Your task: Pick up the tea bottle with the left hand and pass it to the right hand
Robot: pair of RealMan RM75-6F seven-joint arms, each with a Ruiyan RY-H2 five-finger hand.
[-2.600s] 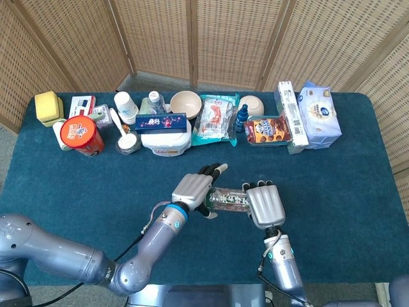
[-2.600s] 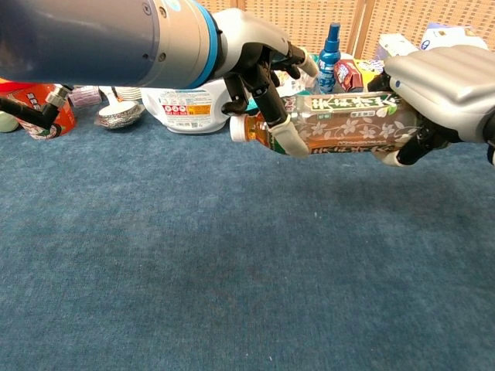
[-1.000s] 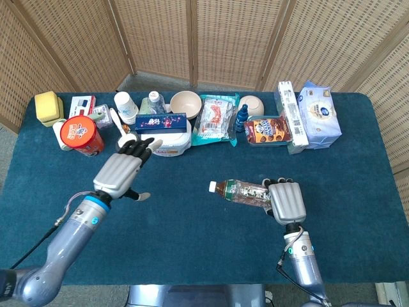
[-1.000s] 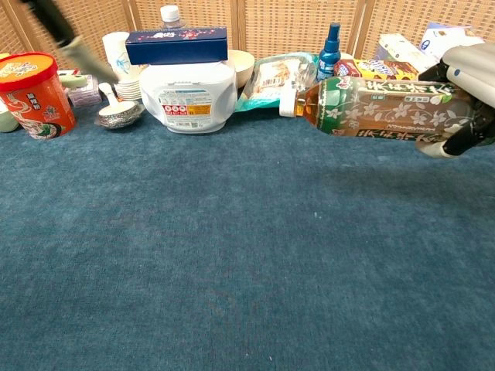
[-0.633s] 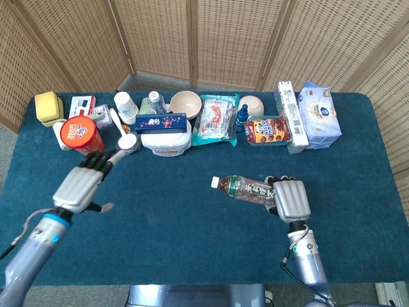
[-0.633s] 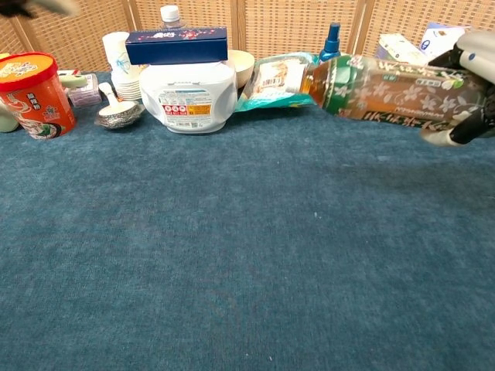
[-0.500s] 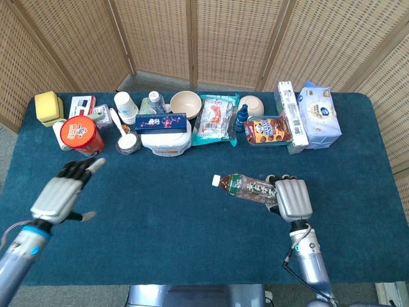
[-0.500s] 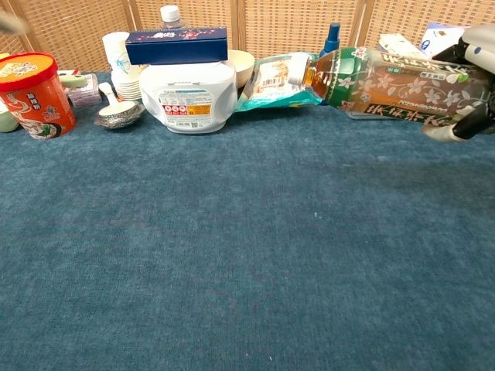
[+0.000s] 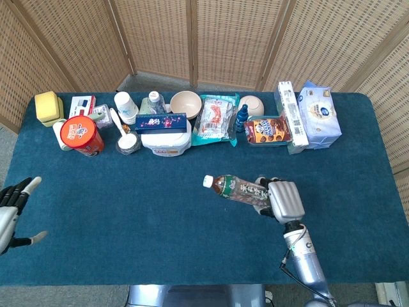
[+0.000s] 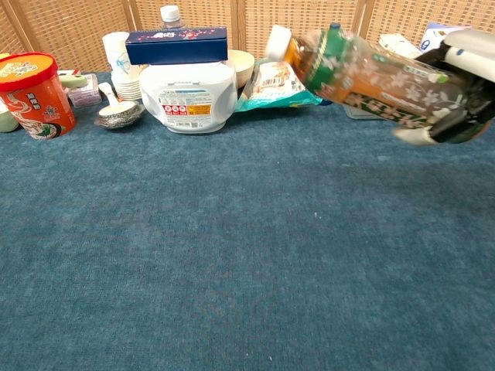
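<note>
We see the right robot hand (image 9: 285, 200) gripping the tea bottle (image 9: 238, 188), part full of brown tea, held off the blue worktop (image 9: 160, 217) with its white cap tilted up to the left, while the left robot hand (image 9: 11, 208) hangs open at the far left edge.

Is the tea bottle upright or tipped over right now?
Tipped. The tea bottle lies nearly sideways in the right hand, held above the table, its white cap pointing left and slightly upward.
</note>
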